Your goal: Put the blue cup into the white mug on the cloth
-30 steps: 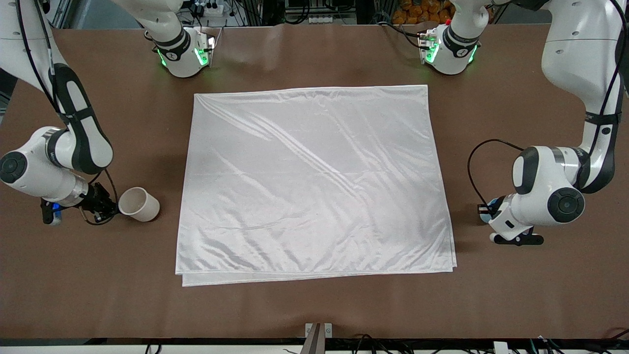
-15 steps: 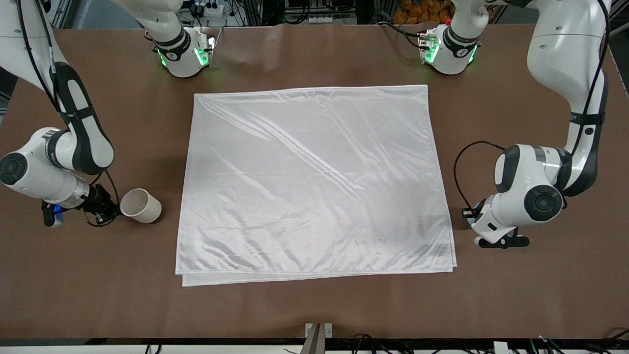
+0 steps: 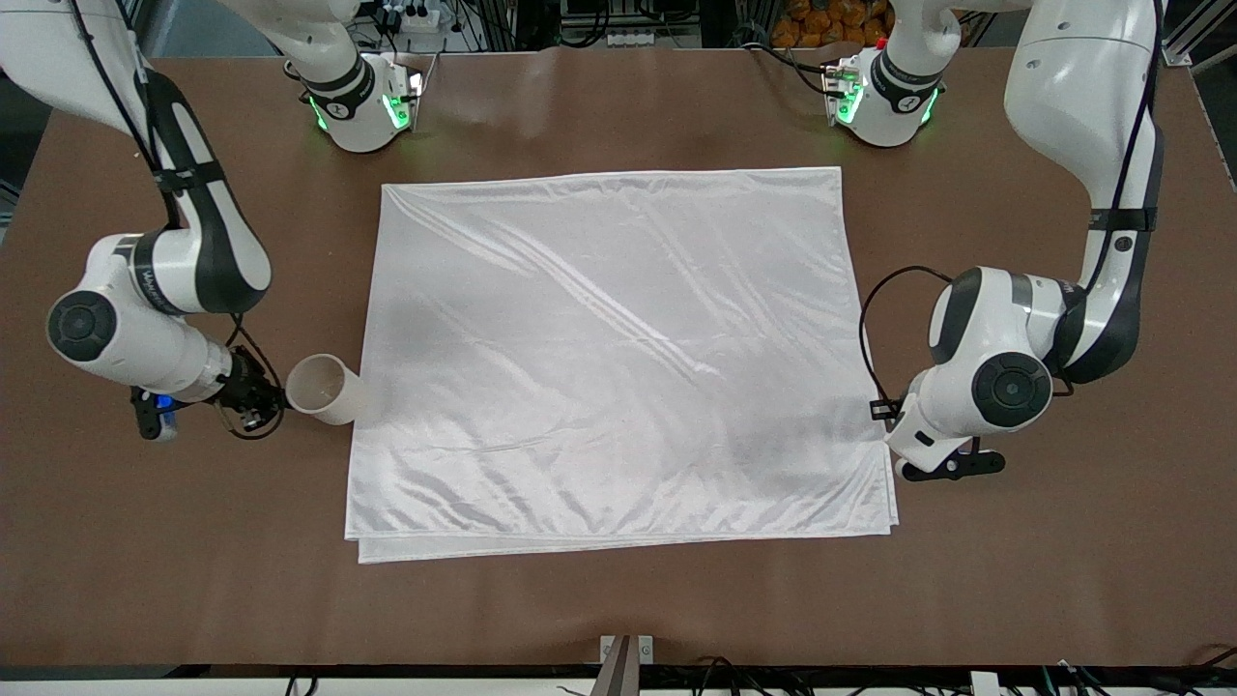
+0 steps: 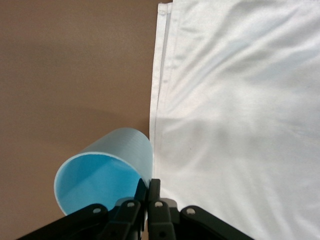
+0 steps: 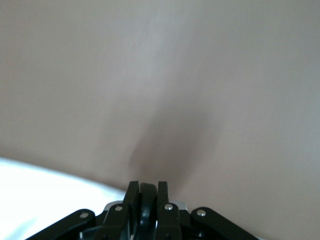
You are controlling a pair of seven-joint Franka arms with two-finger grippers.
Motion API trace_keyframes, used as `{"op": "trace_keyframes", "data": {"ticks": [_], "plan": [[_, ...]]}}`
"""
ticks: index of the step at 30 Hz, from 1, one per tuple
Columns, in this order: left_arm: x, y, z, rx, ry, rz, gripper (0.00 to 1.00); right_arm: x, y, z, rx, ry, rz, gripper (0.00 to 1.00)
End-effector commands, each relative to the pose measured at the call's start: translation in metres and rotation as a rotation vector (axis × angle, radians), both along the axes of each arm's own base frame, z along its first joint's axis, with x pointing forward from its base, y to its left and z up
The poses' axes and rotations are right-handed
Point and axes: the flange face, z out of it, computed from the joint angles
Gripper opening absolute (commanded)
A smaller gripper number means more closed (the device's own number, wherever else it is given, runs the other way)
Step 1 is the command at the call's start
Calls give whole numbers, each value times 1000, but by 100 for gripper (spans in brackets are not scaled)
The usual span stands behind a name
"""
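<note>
The white mug (image 3: pixel 326 391) is cream, and my right gripper (image 3: pixel 274 399) is shut on its black handle (image 5: pixel 148 194). It hangs tilted over the cloth's edge toward the right arm's end. Its pale wall (image 5: pixel 165 85) fills the right wrist view. The blue cup (image 4: pixel 103 171) is light blue with a brighter inside. My left gripper (image 4: pixel 148 186) is shut on its rim. The cup hangs over the cloth's edge toward the left arm's end, and the left wrist (image 3: pixel 971 391) hides it in the front view. The cloth (image 3: pixel 618 358) lies flat, wrinkled and folded double.
Brown tabletop (image 3: pixel 618 599) surrounds the cloth on all sides. The two arm bases (image 3: pixel 362 101) (image 3: pixel 884 97) stand with green lights along the table's edge farthest from the front camera. A small metal bracket (image 3: pixel 626 650) sits at the nearest edge.
Both arms have moved inward toward the cloth with their cups. The mug went from over bare table to the cloth's edge, and the left wrist now overlaps the cloth's other edge.
</note>
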Motion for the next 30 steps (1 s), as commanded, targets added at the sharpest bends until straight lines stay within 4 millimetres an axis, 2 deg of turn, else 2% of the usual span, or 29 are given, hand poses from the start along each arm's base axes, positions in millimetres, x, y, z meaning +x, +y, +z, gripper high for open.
{"op": "trace_keyframes", "data": {"ticks": [1,6,11,13,15,22,30], "plan": [[-1,6,9,26,-2,19,0,-7,46,11,-23,13,-40,0],[2,18,5,31,3,20,0,-6,99,29,-41,35,-104,0],[5,35,0,32,13,29,0,-18,153,34,-34,26,-143,0],[6,43,1,29,12,36,0,-22,170,31,-26,34,-160,0],[6,43,2,29,10,36,0,-28,193,24,-15,45,-169,0],[8,43,5,25,4,39,0,-27,268,15,37,59,-197,0],[8,38,14,14,-8,41,0,-36,333,-5,-16,15,-197,0]]}}
